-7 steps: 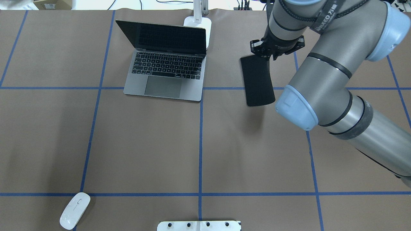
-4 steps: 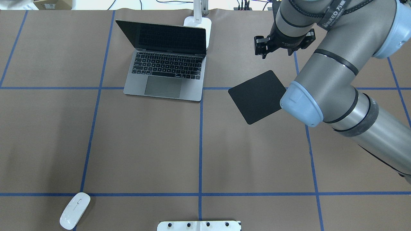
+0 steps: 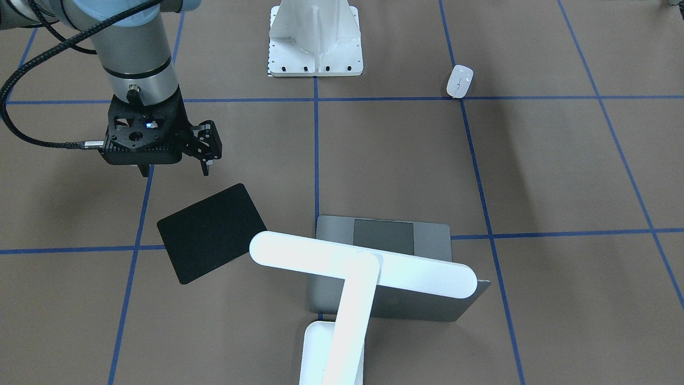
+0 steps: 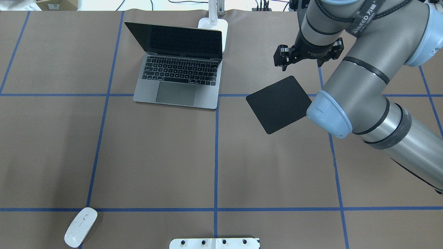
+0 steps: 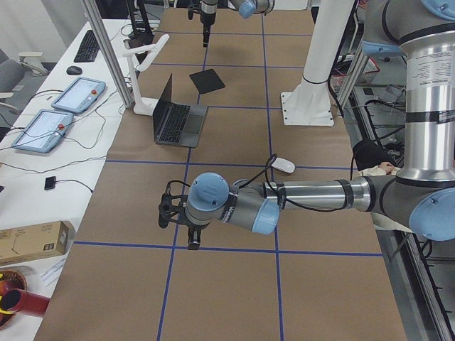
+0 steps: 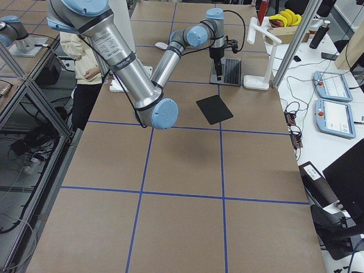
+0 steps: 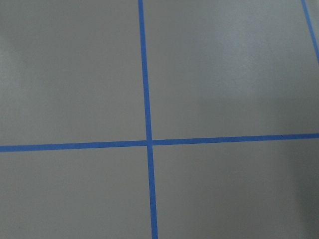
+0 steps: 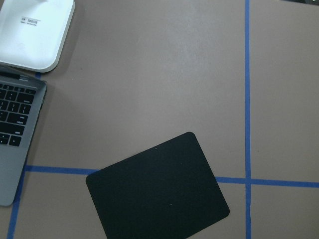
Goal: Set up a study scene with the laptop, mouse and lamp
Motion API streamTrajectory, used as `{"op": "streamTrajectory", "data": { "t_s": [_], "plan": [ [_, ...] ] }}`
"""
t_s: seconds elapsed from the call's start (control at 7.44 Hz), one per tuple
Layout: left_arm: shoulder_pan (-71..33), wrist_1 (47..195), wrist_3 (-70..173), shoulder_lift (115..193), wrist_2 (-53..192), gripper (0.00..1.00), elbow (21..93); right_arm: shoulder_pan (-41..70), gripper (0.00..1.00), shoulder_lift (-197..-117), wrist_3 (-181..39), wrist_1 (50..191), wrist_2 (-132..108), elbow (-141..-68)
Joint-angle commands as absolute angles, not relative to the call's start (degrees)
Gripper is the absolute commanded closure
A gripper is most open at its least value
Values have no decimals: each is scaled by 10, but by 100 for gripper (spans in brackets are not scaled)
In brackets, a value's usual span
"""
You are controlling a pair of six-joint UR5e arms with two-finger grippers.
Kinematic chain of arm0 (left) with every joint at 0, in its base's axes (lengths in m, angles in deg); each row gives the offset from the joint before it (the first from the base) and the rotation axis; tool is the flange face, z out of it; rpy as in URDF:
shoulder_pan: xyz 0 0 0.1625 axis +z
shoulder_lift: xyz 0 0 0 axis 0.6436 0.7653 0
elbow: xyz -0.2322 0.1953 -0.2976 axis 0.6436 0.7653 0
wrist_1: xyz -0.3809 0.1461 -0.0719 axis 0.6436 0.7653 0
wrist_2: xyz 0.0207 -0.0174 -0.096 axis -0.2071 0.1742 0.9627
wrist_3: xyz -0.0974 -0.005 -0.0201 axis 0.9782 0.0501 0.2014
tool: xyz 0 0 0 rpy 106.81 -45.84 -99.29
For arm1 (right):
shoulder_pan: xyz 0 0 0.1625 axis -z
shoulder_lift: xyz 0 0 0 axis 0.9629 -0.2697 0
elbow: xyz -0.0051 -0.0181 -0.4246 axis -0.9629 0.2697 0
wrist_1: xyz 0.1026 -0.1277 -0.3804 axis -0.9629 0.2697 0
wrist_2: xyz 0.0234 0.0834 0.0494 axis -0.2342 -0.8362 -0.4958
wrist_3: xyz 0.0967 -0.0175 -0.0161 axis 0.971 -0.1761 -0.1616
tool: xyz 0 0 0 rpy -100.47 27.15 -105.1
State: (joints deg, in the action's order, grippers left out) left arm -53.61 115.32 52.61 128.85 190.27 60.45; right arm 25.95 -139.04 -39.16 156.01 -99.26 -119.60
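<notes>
Directions refer to the overhead view, with 12 o'clock at the far edge of the surface [image 4: 155, 155].

The laptop [image 4: 180, 74] stands open at 11 o'clock. The base of the lamp [image 4: 214, 26] sits just beside its lid at the laptop's 1 o'clock. A black pad [image 4: 278, 103] lies flat at the laptop's 3 o'clock, skewed to the grid lines. The mouse [image 4: 80, 227] rests well apart at 7 o'clock, near the robot.

The right claw [image 4: 302, 65] hovers at the pad's 12 o'clock with its jaws spread and nothing between them. The left claw [image 5: 178, 224] shows only in the left side view, empty above the surface, and whether it is open cannot be told.

Judgement: pad placement appears complete, and moving the mouse is the step in hand. The next move calls for a claw to descend over the mouse and close across its narrow width. It then carries the mouse to the pad. The glossy shell may slip under a light grip.
</notes>
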Motion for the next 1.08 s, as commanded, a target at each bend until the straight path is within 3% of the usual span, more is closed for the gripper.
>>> {"op": "streamTrajectory", "data": {
  "t_s": [0.0, 0.4, 0.94],
  "plan": [
    [-480, 1153, 610, 1287, 1897, 0, 632, 258, 0, -1430, -393, 1561, -1011, -1202],
    [-377, 1154, 682, 1230, 1895, 0, 756, 256, 0, -1526, -472, 1560, -1027, -1231],
    [-173, 1156, 859, 1234, 1821, 0, 856, 202, 0, -1652, -640, 1554, -1074, -1246]
  ]
}}
